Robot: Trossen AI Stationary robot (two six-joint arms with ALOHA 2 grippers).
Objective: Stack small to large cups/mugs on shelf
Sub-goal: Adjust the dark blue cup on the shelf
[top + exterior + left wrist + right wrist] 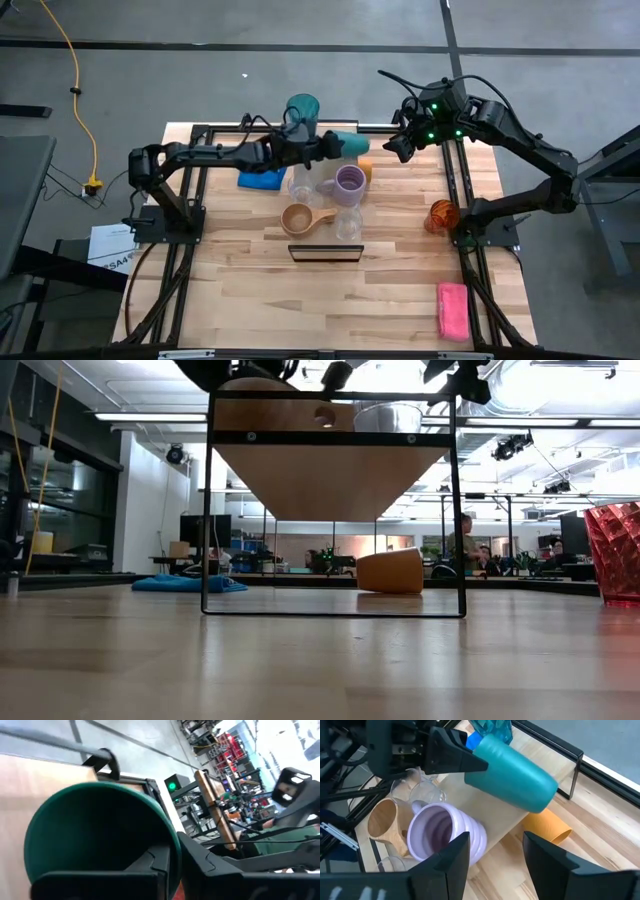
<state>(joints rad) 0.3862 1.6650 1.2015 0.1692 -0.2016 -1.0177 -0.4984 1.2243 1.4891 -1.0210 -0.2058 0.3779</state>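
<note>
Right wrist view shows the left gripper clamped on the rim of the dark green plastic cup, held sideways above the light-wood shelf's far edge; next I'd guess it needs righting and lowering, while the right gripper hovers parted nearby.

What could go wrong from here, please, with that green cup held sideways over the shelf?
1. The left gripper pinches only the rim of the green cup, which sticks out sideways; it might twist or slip.
2. Just below stand the lavender mug and a clear glass; a swing or drop could knock them off the shelf.
3. The right gripper hovers nearby with open fingers, so the arms could collide.
</note>
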